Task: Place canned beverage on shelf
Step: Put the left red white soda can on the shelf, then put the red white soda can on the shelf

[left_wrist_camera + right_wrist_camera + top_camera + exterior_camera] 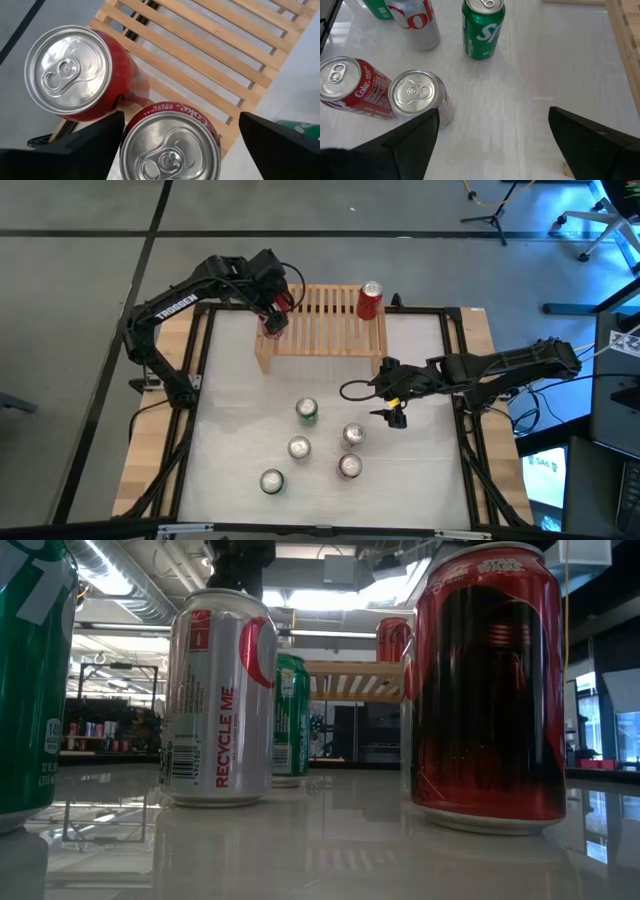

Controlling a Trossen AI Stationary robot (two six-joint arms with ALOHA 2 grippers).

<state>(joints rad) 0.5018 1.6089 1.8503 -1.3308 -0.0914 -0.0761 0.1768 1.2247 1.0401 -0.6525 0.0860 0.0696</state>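
Grey floor with dark seams surrounds a white desk [330,395] framed by black rails. At its far edge stands the shelf [322,320], slatted top facing up. One red can [370,301] already stands upright at the shelf's right end, so we judge the task as partly done. The left gripper [272,315] hovers over the shelf's left end; from above what is beneath it is mostly hidden, but the left wrist view shows a Coke can [170,145] between its jaws, standing upright without being gripped, lid up, with another red can [75,75] just beside it at the shelf's corner. We read the jaws as open around that Coke can, not holding it. The right gripper [397,413] waits low over the desk's right side, jaws spread and holding nothing, near the remaining stock: two green cans [307,411] and three silver-topped cans [299,448] standing in a loose cluster at mid-desk. That arm seems parked beside them, well placed for a later pick.
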